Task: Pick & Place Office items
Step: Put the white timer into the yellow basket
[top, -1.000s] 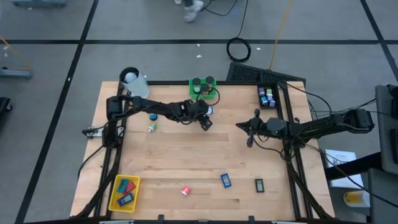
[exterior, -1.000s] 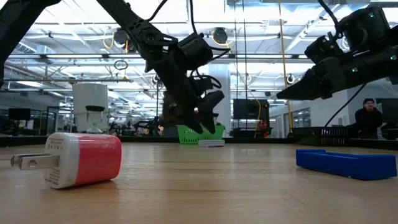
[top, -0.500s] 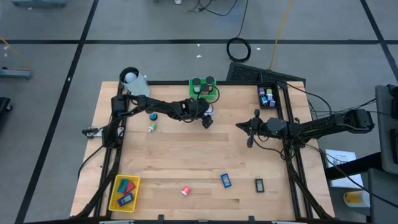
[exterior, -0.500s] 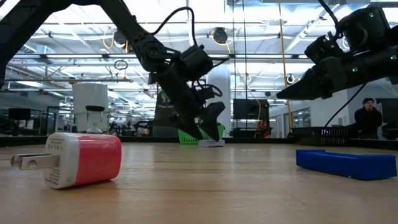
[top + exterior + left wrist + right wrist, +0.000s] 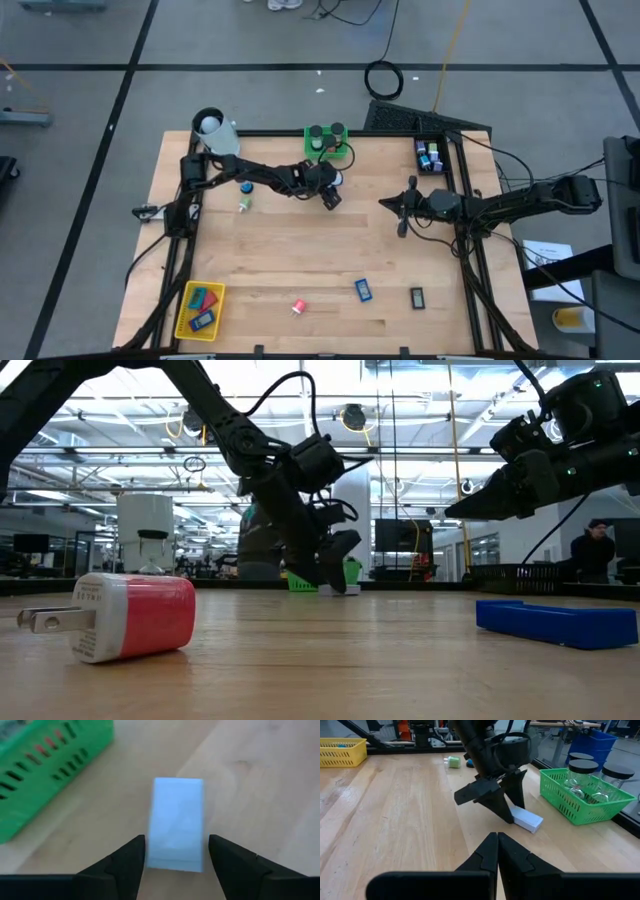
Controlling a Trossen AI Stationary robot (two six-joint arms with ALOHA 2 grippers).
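A small white block lies flat on the wood table next to the green mesh basket; it also shows in the right wrist view. My left gripper is open and low over the table, one finger on each side of the block's near end, with a thin gap showing on both sides. In the high view my left gripper is at the table's far middle. My right gripper is shut and empty, held above the table to the right of the block.
A red and white plug, a blue block and a dark piece lie near the front edge. A yellow basket holds blocks at the front left. A tray of small bits stands at the far right, a white cylinder at the far left.
My left gripper has gone down toward the table and a little toward the far edge, ending with its fingers on either side of the white block. The block has stayed in place.
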